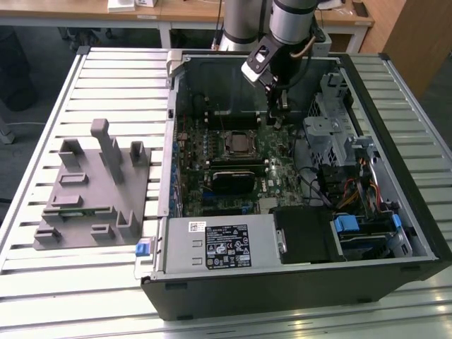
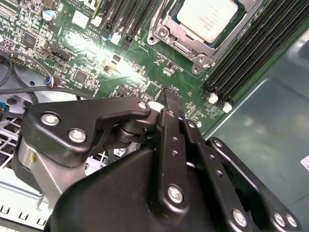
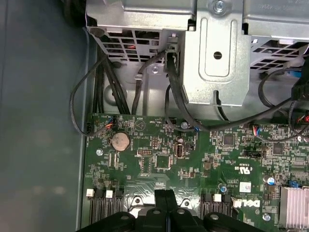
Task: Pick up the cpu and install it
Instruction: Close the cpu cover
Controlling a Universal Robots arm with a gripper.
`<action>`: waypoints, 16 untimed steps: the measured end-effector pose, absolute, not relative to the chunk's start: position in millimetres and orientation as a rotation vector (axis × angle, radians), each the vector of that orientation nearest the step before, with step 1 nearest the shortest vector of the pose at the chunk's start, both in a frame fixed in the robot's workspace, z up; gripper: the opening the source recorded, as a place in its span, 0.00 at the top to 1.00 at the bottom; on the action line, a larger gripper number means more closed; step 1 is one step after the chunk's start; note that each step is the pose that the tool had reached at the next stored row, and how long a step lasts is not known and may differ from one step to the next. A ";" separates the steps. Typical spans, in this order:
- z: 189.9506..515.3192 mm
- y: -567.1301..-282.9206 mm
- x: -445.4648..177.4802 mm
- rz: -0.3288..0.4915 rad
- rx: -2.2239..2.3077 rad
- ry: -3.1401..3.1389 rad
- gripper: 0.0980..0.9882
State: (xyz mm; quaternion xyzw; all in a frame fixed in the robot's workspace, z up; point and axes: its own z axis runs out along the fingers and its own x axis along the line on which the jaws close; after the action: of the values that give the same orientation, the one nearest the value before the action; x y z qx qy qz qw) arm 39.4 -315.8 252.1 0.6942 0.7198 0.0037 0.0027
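Observation:
The cpu [image 2: 210, 17], a flat square chip with a silver-white top, lies inside the metal frame of the motherboard socket [image 2: 166, 36]. In the exterior view the cpu [image 1: 240, 144] sits at the middle of the green board inside the open computer case. My gripper [image 1: 277, 117] hangs over the board, off the socket toward the exterior view's right. Its black fingers are shut against each other with nothing between them in both wrist views [image 2: 170, 96] [image 3: 165, 195]. The fingertips hover just above bare circuit board beside the memory slots [image 2: 241, 63], apart from the cpu.
A metal drive cage [image 1: 339, 134] with cables stands on the exterior view's right of the board. A power supply [image 1: 219, 244] fills the case front. A black cooler part [image 1: 236, 178] lies below the socket. A grey fixture block [image 1: 92, 183] stands on the slatted table at the left.

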 end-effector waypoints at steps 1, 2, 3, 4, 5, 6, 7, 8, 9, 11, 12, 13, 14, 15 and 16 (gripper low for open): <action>252.1 -315.8 39.3 0.012 2.177 2.258 0.99; 252.1 -315.8 39.3 0.012 2.177 2.258 0.99; 252.1 -315.8 39.3 0.012 2.177 2.258 0.99; 252.1 -315.8 39.3 0.012 2.177 2.258 0.99; 252.1 -315.8 39.2 0.012 2.177 2.258 0.99; 252.1 -315.8 39.2 0.012 2.177 2.258 0.99; 252.1 -315.8 39.2 0.012 2.177 2.257 0.99; 252.1 -315.8 39.2 0.012 2.177 2.258 0.99; 252.1 -315.8 39.2 0.012 2.177 2.258 0.99; 252.1 -315.8 39.2 0.012 2.177 2.257 0.99; 252.1 -315.8 39.1 0.012 2.177 2.257 0.99; 252.0 -315.7 38.5 0.012 2.177 2.257 0.99; 251.9 -315.7 37.4 0.012 2.177 2.257 0.99; 251.8 -315.7 34.8 0.012 2.177 2.258 0.99; 251.5 -315.7 31.3 0.012 2.177 2.258 0.99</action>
State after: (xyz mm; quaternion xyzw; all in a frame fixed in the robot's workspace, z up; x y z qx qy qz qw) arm 31.3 -315.7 251.5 0.6941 0.7199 0.0037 0.0027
